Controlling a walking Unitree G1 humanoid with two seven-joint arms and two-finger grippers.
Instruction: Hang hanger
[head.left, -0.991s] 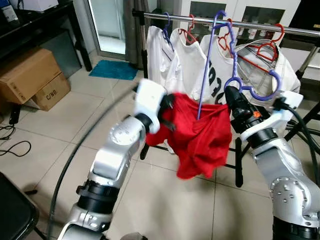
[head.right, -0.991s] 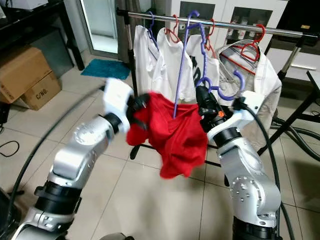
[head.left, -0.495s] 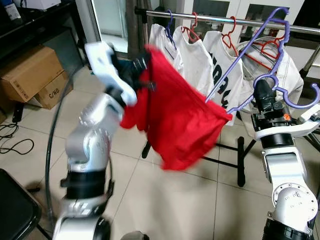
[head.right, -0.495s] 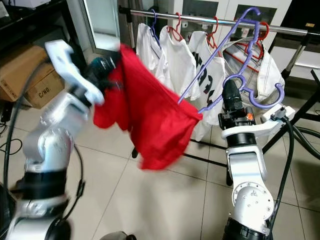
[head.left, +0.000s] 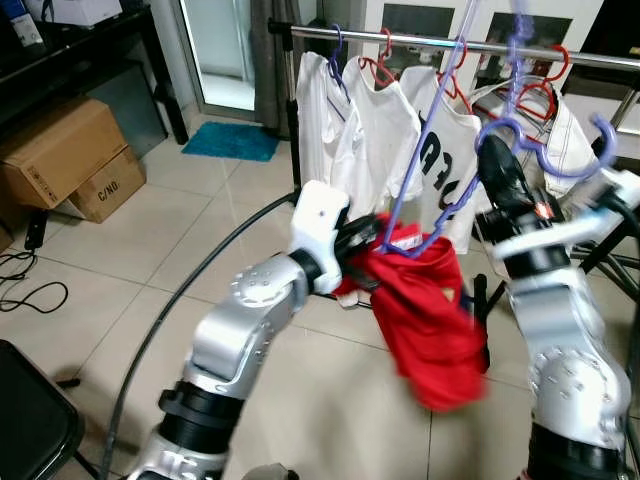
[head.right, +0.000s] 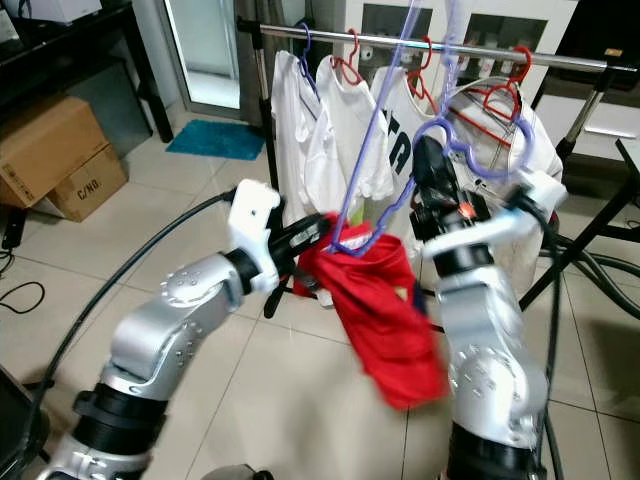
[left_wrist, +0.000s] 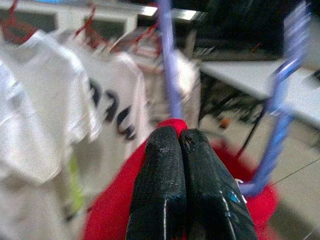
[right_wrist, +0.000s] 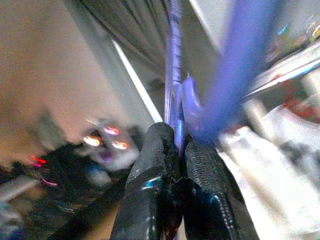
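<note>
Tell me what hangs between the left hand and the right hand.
In the left eye view, the red garment hangs between the left hand and the right hand, held by the left hand behind the purple hanger that the right hand grips.

Left pincer (head.left: 372, 248) clamped closed, right pincer (head.left: 492, 155) raised, pinched closed

Clothes rail (head.left: 420, 42) over a tiled floor (head.left: 180, 250)
White shirts (head.left: 385, 130) hang from the rail; cardboard boxes (head.left: 65, 155) sit far left, a teal mat (head.left: 228, 141) beyond.

silver jointed arms (head.left: 250, 310), white wrist housings, black cables
</note>
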